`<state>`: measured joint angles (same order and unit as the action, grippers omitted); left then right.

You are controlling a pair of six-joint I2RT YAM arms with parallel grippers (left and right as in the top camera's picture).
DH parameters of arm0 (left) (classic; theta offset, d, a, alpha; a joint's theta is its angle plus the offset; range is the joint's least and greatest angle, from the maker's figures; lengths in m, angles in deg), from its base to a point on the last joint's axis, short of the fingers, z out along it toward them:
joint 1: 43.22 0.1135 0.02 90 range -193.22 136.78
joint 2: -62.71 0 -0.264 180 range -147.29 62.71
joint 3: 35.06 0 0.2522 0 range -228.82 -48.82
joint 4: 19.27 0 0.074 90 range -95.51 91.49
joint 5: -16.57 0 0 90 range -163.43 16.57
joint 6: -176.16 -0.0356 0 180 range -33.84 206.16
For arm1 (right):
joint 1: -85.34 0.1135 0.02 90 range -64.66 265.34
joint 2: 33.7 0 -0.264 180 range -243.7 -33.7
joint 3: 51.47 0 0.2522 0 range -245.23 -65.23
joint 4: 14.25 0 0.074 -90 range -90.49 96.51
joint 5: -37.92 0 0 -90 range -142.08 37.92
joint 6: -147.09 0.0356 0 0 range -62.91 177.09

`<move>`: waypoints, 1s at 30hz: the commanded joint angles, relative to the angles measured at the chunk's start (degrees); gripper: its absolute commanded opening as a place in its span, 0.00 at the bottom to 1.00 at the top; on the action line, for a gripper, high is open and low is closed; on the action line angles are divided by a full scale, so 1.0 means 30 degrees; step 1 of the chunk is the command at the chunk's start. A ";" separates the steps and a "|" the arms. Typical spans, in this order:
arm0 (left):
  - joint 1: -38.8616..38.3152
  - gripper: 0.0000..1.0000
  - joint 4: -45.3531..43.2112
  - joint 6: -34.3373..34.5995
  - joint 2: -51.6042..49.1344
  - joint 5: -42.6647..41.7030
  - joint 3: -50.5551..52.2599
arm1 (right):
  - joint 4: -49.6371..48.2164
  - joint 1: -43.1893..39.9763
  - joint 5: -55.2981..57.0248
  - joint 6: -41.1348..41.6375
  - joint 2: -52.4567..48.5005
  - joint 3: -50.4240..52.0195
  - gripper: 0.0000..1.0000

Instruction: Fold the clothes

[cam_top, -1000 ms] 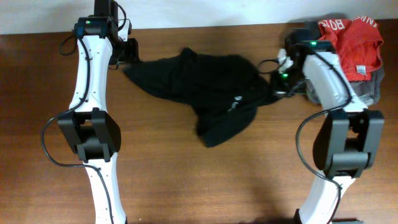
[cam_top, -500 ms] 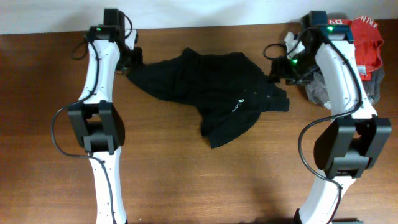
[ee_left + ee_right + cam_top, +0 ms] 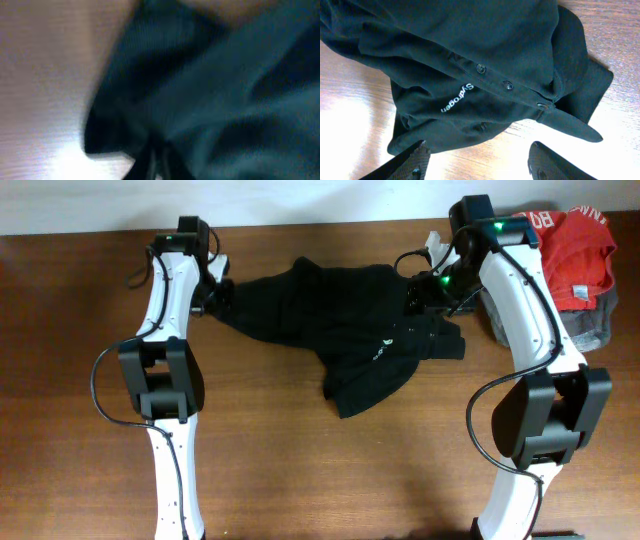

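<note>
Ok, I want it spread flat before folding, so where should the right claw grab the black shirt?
Probably the collar tip, beside the buttons: it sticks out flat onto the table, clear of the bunched folds. Bring the open right claw straight down over it, one finger on each side.

L arm [image 3: 165, 300] & R arm [image 3: 530, 310]: white tubes w/ big black joints. Thin black cables [image 3: 93, 385] loop out, and small green lights [image 3: 172, 240] glow up top. R tool [image 3: 480, 161] has black fingers [image 3: 415, 160].

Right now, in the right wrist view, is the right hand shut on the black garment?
No, the right hand is open, its fingers spread wide over the black garment, pinching nothing.
</note>
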<state>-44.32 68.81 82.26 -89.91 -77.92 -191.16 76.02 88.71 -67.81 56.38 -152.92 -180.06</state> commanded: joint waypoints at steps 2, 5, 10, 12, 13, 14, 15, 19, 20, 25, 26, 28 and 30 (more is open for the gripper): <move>-0.0080 0.02 0.1545 0.0597 -0.0648 -0.0262 -0.0066 | -0.0007 0.0000 -0.0117 -0.0197 0.0138 -0.0364 0.68; 0.0095 0.02 0.2331 0.1195 -0.1093 -0.0066 -0.0066 | 0.0000 -0.0007 -0.0102 -0.0204 0.0138 -0.0364 0.69; 0.0714 0.01 0.3169 0.1603 -0.2076 -0.0066 -0.0066 | 0.0000 -0.0007 -0.0109 -0.0277 0.0138 -0.0364 0.69; 0.1013 0.01 0.4073 0.1851 -0.2324 -0.0051 -0.0066 | 0.0000 -0.0007 -0.0044 -0.0342 0.0138 -0.0364 0.70; 0.1173 0.01 0.4503 0.2062 -0.2470 -0.0029 -0.0066 | 0.0000 -0.0007 -0.0044 -0.0342 0.0138 -0.0364 0.70; 0.1348 0.01 0.4925 0.2193 -0.2506 0.0029 -0.0066 | -0.0007 -0.0007 -0.0044 -0.0342 0.0138 -0.0364 0.70; 0.1530 0.01 0.5253 0.2441 -0.2543 0.0248 -0.0066 | -0.0036 -0.0007 -0.0044 -0.0342 0.0138 -0.0364 0.73; 0.2375 0.01 0.5843 0.3366 -0.2557 0.1253 -0.0066 | -0.0226 -0.0007 -0.0044 -0.0342 0.0138 -0.0364 0.74; 0.2645 0.01 0.5967 0.3570 -0.2557 0.1304 -0.0066 | -0.0262 -0.0007 -0.0044 -0.0342 0.0138 -0.0364 0.75; 0.3847 0.01 0.6360 0.4036 -0.2557 0.1297 -0.0066 | -0.0466 -0.0007 -0.0036 -0.0342 0.0138 -0.0357 0.77; 0.4080 0.01 0.6404 0.4073 -0.2557 0.1297 -0.0066 | -0.0554 -0.0007 -0.0036 -0.0335 0.0138 -0.0357 0.78; 0.4546 0.01 0.6411 0.4080 -0.2557 0.1290 -0.0066 | -0.0765 -0.0007 -0.0036 -0.0335 0.0138 -0.0357 0.79; 0.4954 0.01 0.6404 0.4197 -0.2557 0.1290 -0.0066 | -0.1035 -0.0007 -0.0036 -0.0335 0.0138 -0.0357 0.80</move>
<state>-32.54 89.14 93.19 -92.79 -79.84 -193.15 73.60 88.71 -67.81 55.55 -152.92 -180.10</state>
